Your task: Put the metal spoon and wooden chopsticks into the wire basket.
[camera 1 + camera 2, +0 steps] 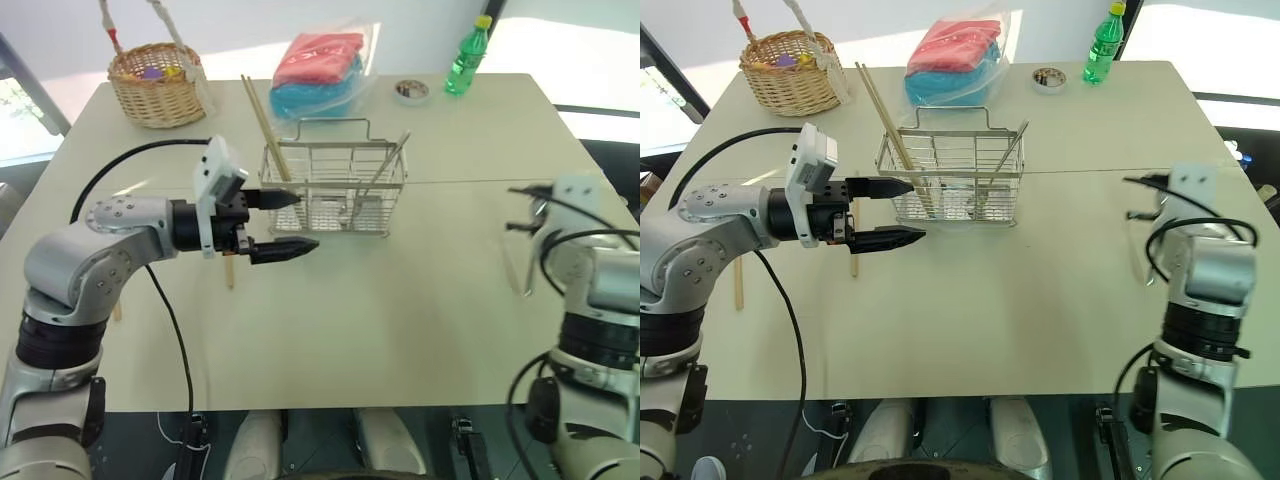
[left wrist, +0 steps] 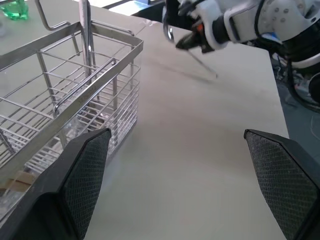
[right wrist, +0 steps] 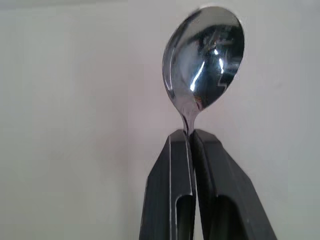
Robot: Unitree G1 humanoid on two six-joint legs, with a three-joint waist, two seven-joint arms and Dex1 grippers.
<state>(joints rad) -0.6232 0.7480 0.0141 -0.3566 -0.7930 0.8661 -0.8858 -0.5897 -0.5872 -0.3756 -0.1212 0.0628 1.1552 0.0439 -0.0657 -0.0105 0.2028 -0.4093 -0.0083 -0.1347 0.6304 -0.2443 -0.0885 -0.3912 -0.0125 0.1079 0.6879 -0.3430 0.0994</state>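
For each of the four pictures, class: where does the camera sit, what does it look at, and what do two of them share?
Head pair: look down over the table, wire basket and both arms.
Left wrist: along the open left gripper past the basket toward the right gripper.
Right wrist: along the right gripper, shut on the metal spoon.
Shared: the basket, in head and left wrist views.
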